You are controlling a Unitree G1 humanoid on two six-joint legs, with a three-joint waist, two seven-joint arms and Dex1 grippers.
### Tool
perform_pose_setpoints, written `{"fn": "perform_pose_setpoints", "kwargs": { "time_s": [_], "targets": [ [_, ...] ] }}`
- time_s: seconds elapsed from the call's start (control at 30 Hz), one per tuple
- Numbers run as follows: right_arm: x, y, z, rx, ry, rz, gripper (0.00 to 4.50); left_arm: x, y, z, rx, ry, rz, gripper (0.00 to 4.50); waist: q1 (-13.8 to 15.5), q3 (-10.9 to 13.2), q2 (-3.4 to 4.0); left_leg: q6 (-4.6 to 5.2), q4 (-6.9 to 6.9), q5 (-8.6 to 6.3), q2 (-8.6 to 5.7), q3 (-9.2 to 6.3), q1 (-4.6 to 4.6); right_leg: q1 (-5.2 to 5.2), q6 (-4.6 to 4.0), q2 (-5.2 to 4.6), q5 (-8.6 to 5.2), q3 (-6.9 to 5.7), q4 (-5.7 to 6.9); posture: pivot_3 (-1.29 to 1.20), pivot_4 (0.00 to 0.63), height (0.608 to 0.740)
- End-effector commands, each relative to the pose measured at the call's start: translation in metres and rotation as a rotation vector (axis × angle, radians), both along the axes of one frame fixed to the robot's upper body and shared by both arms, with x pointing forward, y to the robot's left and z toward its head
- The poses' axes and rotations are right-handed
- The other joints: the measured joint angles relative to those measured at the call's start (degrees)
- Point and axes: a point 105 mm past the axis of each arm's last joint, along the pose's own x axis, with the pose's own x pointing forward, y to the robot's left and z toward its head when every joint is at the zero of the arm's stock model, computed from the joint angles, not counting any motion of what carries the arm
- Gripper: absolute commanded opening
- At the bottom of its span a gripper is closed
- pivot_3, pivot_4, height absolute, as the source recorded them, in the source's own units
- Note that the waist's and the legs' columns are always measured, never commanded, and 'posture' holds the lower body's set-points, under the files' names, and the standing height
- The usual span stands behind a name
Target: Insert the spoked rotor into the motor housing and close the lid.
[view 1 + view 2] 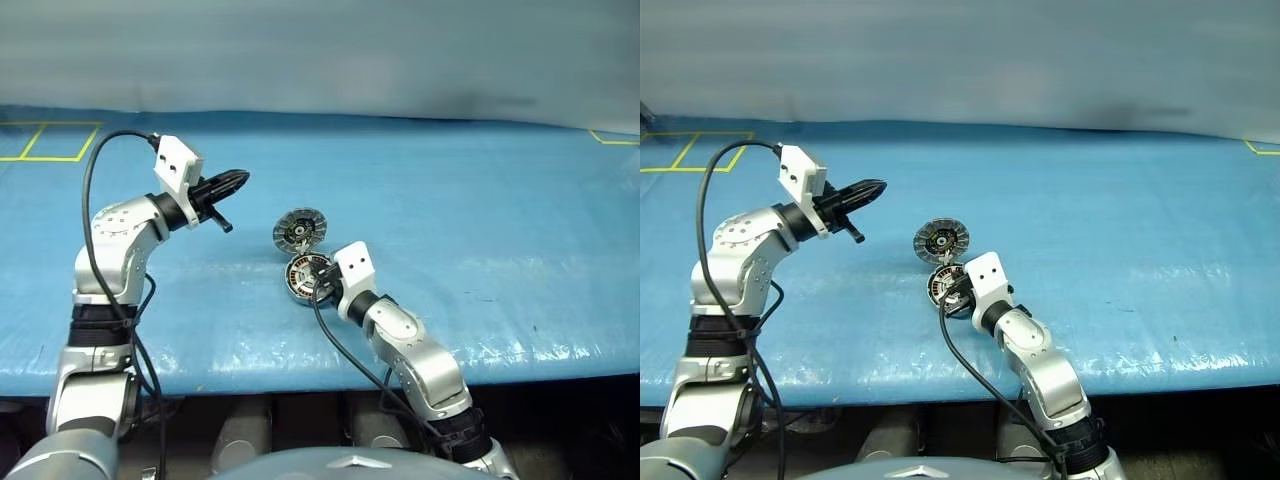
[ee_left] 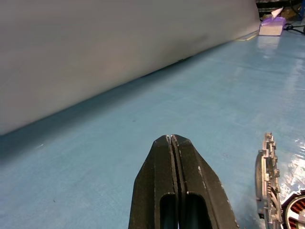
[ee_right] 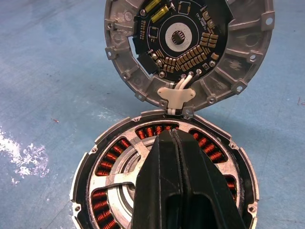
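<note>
blue sheeting (image 1: 480, 220) covers the table, with a plain grey wall behind it. near the front edge the motor housing (image 3: 164, 176) lies flat, and in the right wrist view the spoked rotor (image 3: 116, 179) already sits inside it: silver spokes run out from the hub, with copper windings showing through the gaps. the lid (image 3: 188, 47) stands tipped open at the housing's far side, joined to it by a small white bracket and wires, its dark circuit board and ribbed rim facing the camera.

the right gripper (image 3: 172, 136) is clenched on nothing, its fingers pressed together and its tip directly over the rotor, close above it or touching; which one cannot be told. the left gripper (image 1: 238, 180) is likewise clenched and empty, raised above the sheeting and well apart from the motor, pointing rightward, past the far side of the lid.

by the look of it, insertion is done or being pressed home, and closing the lid is what remains. that next move calls for the right gripper to clear the housing, then a gentle push on the lid's back to swing it down squarely without pinching the wires.
</note>
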Motion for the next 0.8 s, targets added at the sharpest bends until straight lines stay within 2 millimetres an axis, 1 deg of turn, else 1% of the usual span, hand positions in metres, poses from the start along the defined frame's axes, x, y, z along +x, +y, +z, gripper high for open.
{"fn": "perform_pose_setpoints", "kwargs": {
  "time_s": [0.03, 0.1, 0.23, 0.27, 0.33, 0.53, 0.6, 0.8],
  "targets": [
    [-0.003, -0.001, 0.000, 0.005, 0.002, -0.003, 0.00, 0.005, -0.017, 0.001, -0.031, 0.024, -0.142, 0.04, -0.1, 0.0, 0.00, 0.00, 0.00, 0.00, 0.00, 0.02, 0.00, 0.01, 0.00, 0.00, 0.00, 0.01, 0.00, 0.00, 0.150, 0.740],
    [-0.005, -0.002, 0.005, 0.032, -0.009, -0.011, 0.00, 0.008, -0.027, -0.006, -0.047, 0.088, -0.232, 0.04, -0.1, 0.0, -0.01, 0.00, 0.00, 0.00, 0.00, 0.01, 0.01, 0.02, 0.01, 0.01, 0.01, 0.00, 0.00, 0.00, 0.150, 0.740],
    [-0.011, -0.010, 0.015, 0.064, -0.037, -0.042, 0.00, 0.012, -0.038, -0.020, -0.069, 0.206, -0.348, 0.04, -0.4, 0.0, -0.01, 0.01, -0.01, 0.00, 0.00, 0.01, -0.06, -0.04, 0.13, 0.02, 0.07, 0.00, -0.02, 0.00, 0.150, 0.740],
    [-0.013, -0.014, 0.017, 0.065, -0.042, -0.054, 0.00, 0.012, -0.040, -0.024, -0.052, 0.226, -0.370, 0.04, -0.5, 0.0, 0.00, 0.02, -0.02, -0.01, 0.00, 0.01, -0.07, -0.07, 0.29, 0.02, 0.16, 0.01, -0.03, 0.00, 0.150, 0.740],
    [-0.019, -0.021, 0.020, 0.075, -0.049, -0.078, 0.00, 0.014, -0.043, -0.033, -0.007, 0.260, -0.393, 0.04, -0.6, 0.0, -0.01, 0.02, -0.03, -0.01, 0.00, 0.00, -0.11, -0.10, 0.31, 0.03, 0.17, 0.00, -0.04, 0.00, 0.150, 0.740],
    [-0.038, -0.038, 0.022, 0.106, -0.039, -0.130, 0.00, 0.021, -0.053, -0.042, 0.039, 0.290, -0.404, 0.04, -0.5, 0.0, -0.02, 0.03, -0.02, -0.01, 0.01, -0.01, -0.13, -0.09, 0.32, 0.02, 0.17, 0.01, -0.07, 0.00, 0.150, 0.740],
    [-0.041, -0.041, 0.022, 0.118, -0.031, -0.151, 0.00, 0.023, -0.057, -0.044, 0.052, 0.298, -0.407, 0.04, -0.4, 0.0, -0.03, 0.03, 0.01, -0.01, 0.01, -0.01, -0.14, -0.08, 0.32, 0.02, 0.17, 0.00, -0.07, 0.00, 0.150, 0.740],
    [-0.045, -0.055, 0.022, 0.141, -0.025, -0.240, 0.00, 0.018, -0.072, -0.042, 0.071, 0.299, -0.503, 0.04, -0.4, 0.0, -0.03, 0.04, 0.01, -0.02, 0.01, -0.01, -0.17, -0.08, 0.32, 0.01, 0.17, 0.01, -0.10, 0.00, 0.150, 0.740]
  ]
}}
